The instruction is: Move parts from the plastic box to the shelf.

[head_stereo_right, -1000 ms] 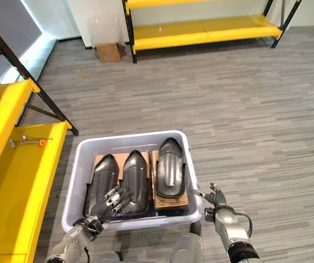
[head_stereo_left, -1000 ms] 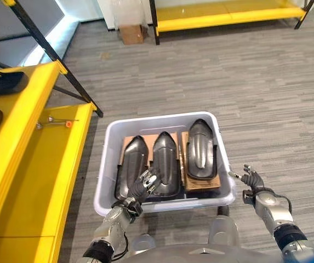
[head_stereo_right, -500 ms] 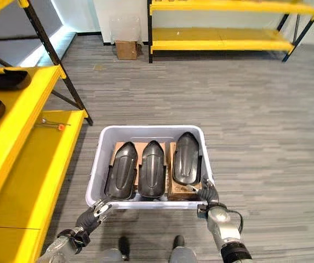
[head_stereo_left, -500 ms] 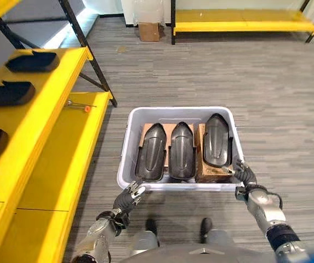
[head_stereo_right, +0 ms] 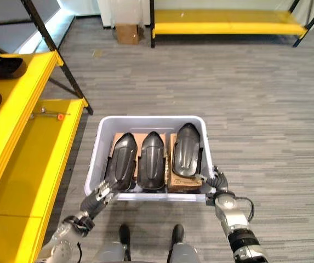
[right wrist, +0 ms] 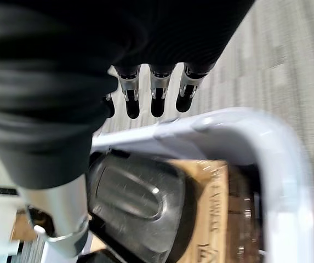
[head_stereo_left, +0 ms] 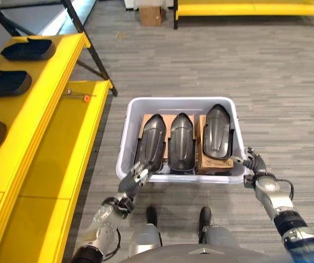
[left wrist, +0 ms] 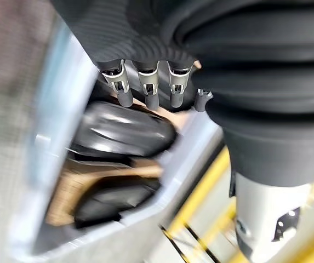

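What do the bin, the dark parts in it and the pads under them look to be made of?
The bin looks like pale grey moulded plastic: smooth walls, rounded rim. The dark parts seem glossy black moulded plastic, possibly coated, with highlights along their curves. The pads look like brown corrugated cardboard, matte and printed.

- My left hand (left wrist: 146,82) reaches over the pale plastic box (left wrist: 63,98), fingers (left wrist: 148,90) straight and holding nothing.
- Past them lies a black moulded part (left wrist: 118,131) on brown cardboard (left wrist: 69,186).
- A second black part (left wrist: 113,200) lies beside it.
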